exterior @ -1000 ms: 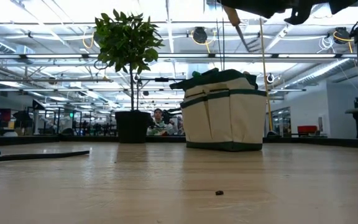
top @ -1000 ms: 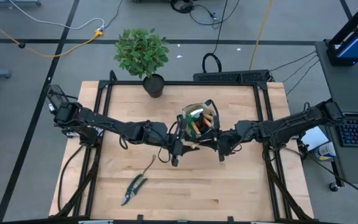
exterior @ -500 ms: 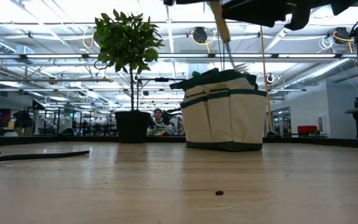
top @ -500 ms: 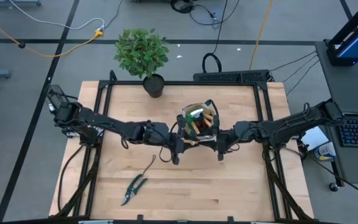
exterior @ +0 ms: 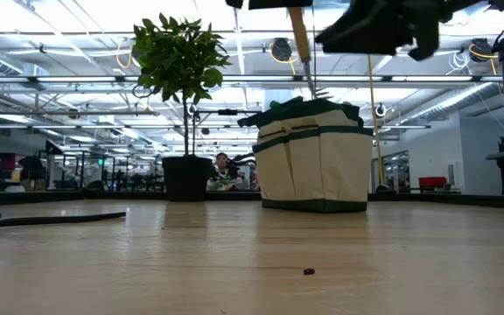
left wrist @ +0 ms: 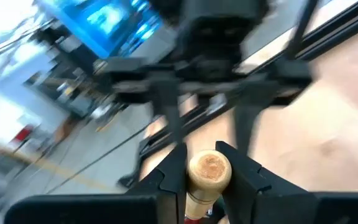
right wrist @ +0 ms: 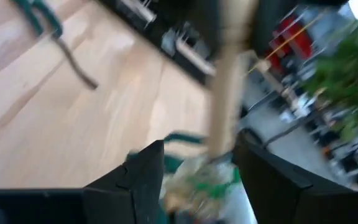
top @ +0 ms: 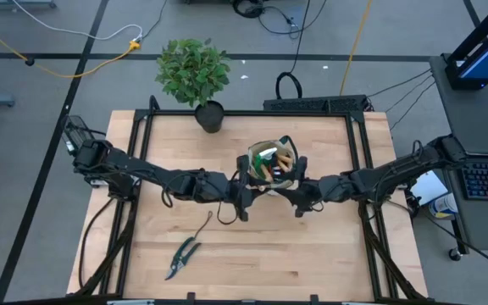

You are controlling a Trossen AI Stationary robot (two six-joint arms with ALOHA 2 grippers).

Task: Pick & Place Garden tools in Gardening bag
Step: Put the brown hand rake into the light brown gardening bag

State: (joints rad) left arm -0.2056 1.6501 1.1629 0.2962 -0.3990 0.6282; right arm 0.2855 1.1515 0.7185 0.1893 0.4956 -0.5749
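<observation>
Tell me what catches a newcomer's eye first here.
Both arms meet over the gardening bag at mid-table, where the left gripper holds a wooden-handled tool upright above its opening, with the right gripper alongside. Pruning shears lie on the table's front left; a leafy potted plant stands at the far edge.

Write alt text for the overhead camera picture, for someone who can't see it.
Seen from above, two dark robot arms meet over a small canvas bag full of garden tools at the middle of a wooden table. The left gripper and right gripper sit at its near edge. Pruning shears lie nearer the front, and a potted plant stands at the back edge.
</observation>
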